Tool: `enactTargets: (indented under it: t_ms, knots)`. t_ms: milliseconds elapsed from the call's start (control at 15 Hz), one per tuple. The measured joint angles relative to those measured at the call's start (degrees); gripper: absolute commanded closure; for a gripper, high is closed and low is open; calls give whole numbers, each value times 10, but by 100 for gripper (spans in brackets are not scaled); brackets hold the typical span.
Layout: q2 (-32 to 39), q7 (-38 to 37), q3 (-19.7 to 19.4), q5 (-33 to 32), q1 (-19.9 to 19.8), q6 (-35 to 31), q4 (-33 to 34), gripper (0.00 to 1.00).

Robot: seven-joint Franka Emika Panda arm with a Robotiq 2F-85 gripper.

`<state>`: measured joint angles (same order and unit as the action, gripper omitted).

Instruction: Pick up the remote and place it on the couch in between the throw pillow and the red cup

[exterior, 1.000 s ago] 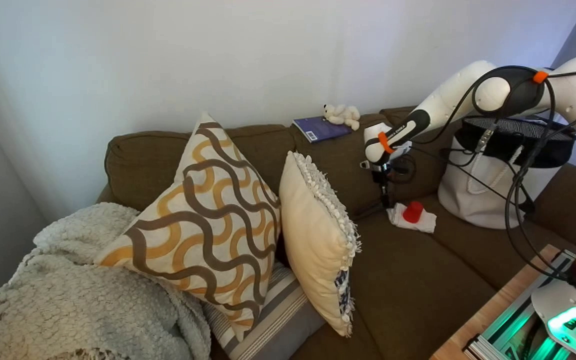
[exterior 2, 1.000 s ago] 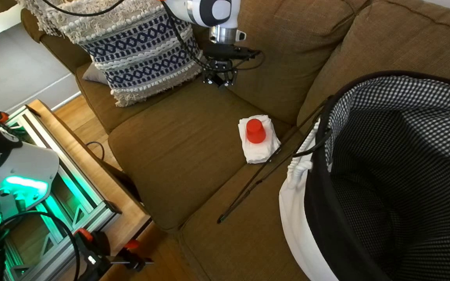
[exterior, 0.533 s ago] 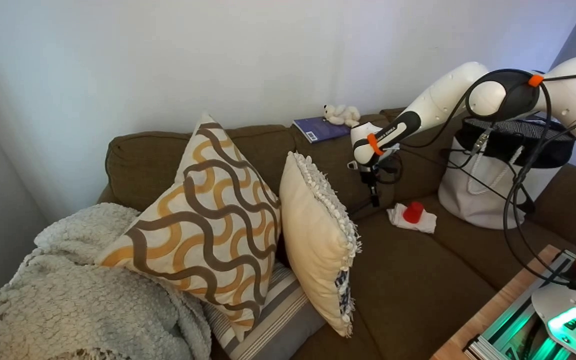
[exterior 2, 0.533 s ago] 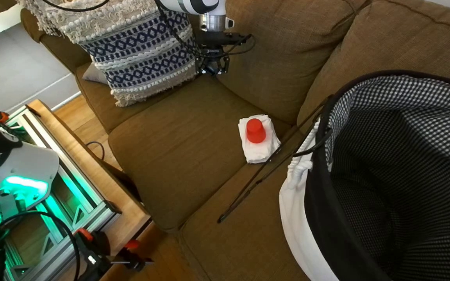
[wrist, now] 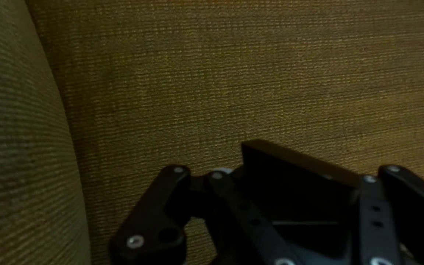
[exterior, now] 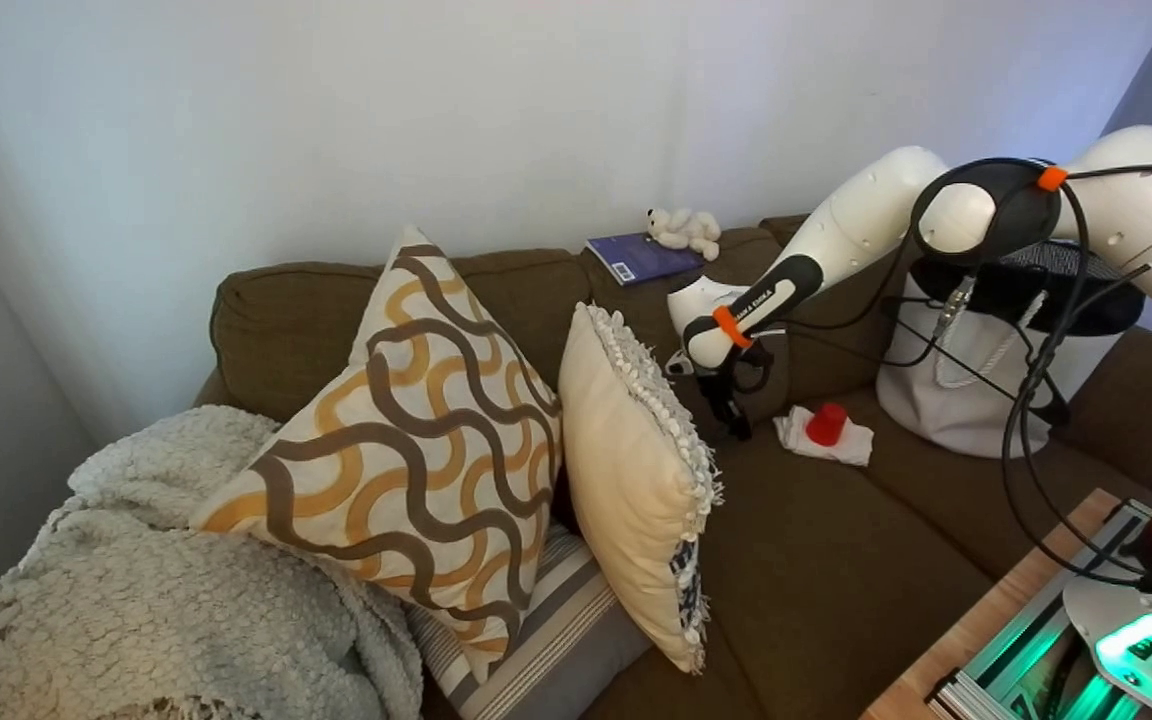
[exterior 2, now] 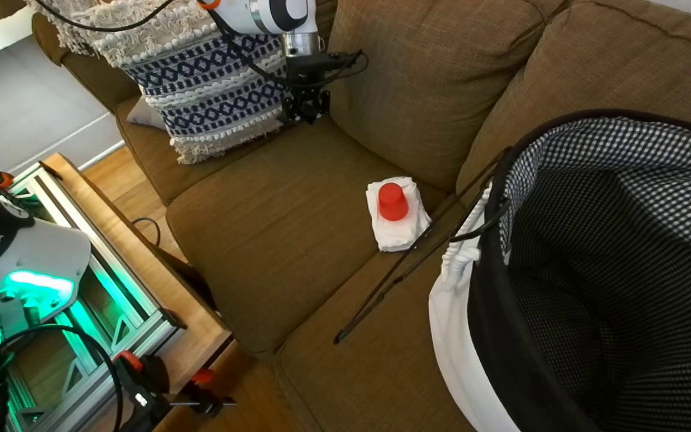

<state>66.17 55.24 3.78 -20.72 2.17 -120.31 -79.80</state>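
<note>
In the wrist view my gripper (wrist: 293, 173) is shut and empty, with couch fabric behind it. In both exterior views the gripper (exterior: 736, 425) (exterior 2: 306, 114) is low over the couch (exterior: 836, 560) (exterior 2: 273, 228), near the backrest; the remote cannot be made out there. The cream throw pillow (exterior: 626, 480) (exterior 2: 219, 90) leans upright just beside the gripper, its fringed, blue-patterned face towards it. The red cup (exterior: 826, 425) (exterior 2: 393, 201) stands upside down on a folded white cloth (exterior: 851, 452) (exterior 2: 396, 237), on the gripper's other side.
A wavy-patterned pillow (exterior: 436, 430) and a grey blanket (exterior: 176, 570) lie beyond the cream pillow. A blue book (exterior: 648, 260) and a white teddy (exterior: 686, 230) lie on the backrest. A tall hamper (exterior: 956, 390) (exterior 2: 477, 336) stands beyond the cup, its strap (exterior 2: 375, 294) on the seat.
The gripper has moved left in both exterior views, away from the cup and towards the cream pillow, and dipped in the last half second. The cup and pillows have not moved.
</note>
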Motion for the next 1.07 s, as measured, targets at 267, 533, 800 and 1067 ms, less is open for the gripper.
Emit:
enactTargets:
  t_ms: [267,533,800,1067]
  knots:
    - [2,-33,-25,-24,17,-66,-31,38]
    - [-28,-136,-71,-80,50,-186,-89,32]
    - [-34,-142,-71,-84,53,-189,-93,15]
    - [-33,-142,-71,-84,51,-189,-93,16]
